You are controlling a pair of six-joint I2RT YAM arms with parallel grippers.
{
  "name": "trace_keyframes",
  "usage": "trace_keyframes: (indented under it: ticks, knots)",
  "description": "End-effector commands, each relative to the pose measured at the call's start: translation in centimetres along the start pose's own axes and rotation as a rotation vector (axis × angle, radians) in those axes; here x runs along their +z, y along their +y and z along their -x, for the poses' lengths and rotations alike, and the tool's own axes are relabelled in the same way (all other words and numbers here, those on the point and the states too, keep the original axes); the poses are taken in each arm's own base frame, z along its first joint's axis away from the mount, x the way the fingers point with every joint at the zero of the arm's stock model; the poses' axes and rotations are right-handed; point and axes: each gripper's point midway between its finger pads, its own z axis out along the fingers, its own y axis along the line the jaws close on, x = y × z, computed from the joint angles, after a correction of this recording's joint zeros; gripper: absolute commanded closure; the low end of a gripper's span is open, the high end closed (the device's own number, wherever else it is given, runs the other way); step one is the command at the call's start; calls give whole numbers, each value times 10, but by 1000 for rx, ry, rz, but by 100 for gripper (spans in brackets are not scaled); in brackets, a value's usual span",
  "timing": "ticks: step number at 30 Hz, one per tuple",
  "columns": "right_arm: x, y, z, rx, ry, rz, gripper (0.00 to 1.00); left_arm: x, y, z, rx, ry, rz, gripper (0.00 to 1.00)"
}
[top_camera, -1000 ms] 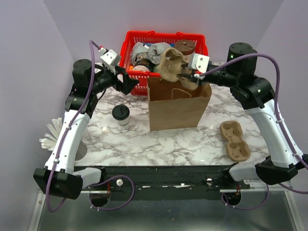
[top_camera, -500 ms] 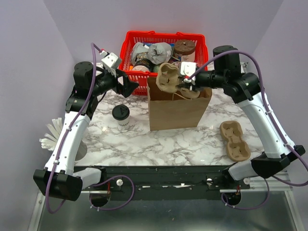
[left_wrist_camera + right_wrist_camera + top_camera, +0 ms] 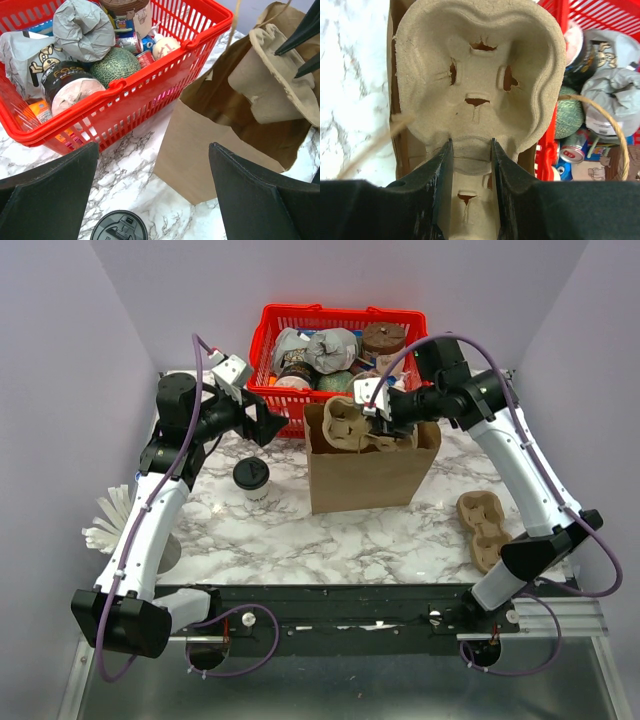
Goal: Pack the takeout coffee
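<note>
Right hand (image 3: 470, 144) clamps cup tray (image 3: 477, 60) over open bag (image 3: 370, 475), evidently for lowering in; left hand (image 3: 152, 150) gapes empty above coffee (image 3: 119, 227)

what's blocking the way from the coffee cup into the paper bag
Nothing lies on the marble between the takeout coffee and the paper bag. But the bag's mouth is largely filled by a pulp cup carrier, clamped in the right gripper. Nothing sits between the open left gripper and the cup.
</note>
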Motion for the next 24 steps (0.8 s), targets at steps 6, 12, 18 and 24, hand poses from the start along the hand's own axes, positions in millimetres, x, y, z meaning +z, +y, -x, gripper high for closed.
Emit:
trace_keyframes:
  ticks: [6, 12, 18, 24]
  knots:
    - [-4, 25, -21, -57, 107, 168, 81, -5, -1, 2, -9, -39, -5, 2]
    - [2, 28, -35, -57, 170, 232, 78, -6, -1, -1, -14, -38, -7, 2]
    - [12, 35, -50, -37, 213, 280, 77, -4, 1, -7, -32, -32, -7, 2]
    - [18, 49, -64, -3, 253, 328, 75, -2, 2, -7, -45, -37, -12, 2]
